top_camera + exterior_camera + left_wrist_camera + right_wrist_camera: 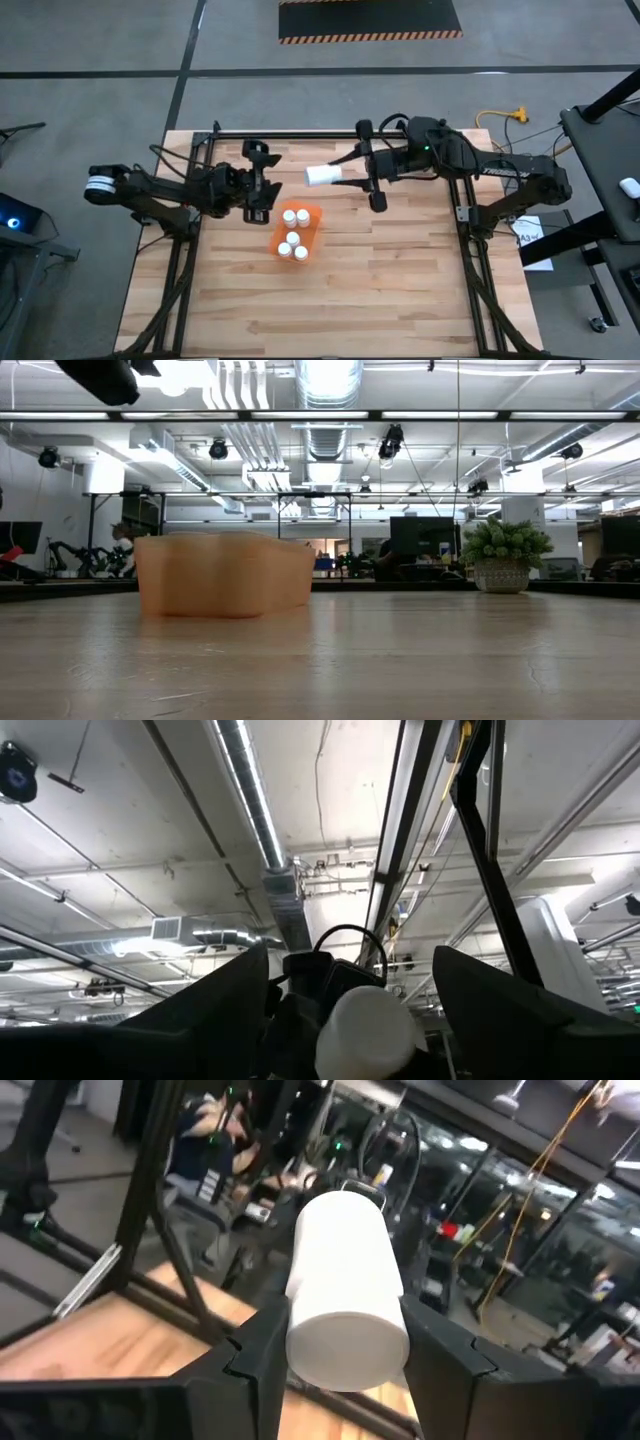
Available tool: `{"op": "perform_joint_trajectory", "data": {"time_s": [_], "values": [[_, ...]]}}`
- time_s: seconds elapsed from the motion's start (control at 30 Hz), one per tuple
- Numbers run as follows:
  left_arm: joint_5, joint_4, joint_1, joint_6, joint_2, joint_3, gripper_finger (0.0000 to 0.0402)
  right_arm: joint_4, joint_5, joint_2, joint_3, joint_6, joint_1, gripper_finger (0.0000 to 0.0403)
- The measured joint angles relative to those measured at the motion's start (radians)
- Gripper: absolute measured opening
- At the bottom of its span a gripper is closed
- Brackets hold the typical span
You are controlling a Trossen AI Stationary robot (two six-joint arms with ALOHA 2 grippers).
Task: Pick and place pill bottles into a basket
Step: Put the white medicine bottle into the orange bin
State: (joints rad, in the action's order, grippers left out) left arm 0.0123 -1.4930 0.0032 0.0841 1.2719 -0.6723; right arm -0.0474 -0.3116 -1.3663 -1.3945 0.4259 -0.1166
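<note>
Five pill bottles sitting in basket mid-tabletop. Right pincer clamping a white bottle sideways, hovering just behind basket, prob. for transfer. Left pincer w/ fingers parted, empty, waiting beside basket's left rear. Plenty of open room front & right.
</note>
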Motion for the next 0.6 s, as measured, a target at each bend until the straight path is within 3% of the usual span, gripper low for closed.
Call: {"op": "perform_joint_trajectory", "data": {"time_s": [0.23, 0.6], "values": [[-0.014, 0.016, 0.000, -0.004, -0.080, 0.096, 0.0265, -0.082, 0.106, 0.001, 0.002, 0.072, -0.003, 0.0147], [-0.017, 0.018, 0.001, -0.082, -0.118, 0.172, 0.0265, -0.252, 0.110, -0.062, -0.002, 0.188, -0.004, 0.0147]]}}
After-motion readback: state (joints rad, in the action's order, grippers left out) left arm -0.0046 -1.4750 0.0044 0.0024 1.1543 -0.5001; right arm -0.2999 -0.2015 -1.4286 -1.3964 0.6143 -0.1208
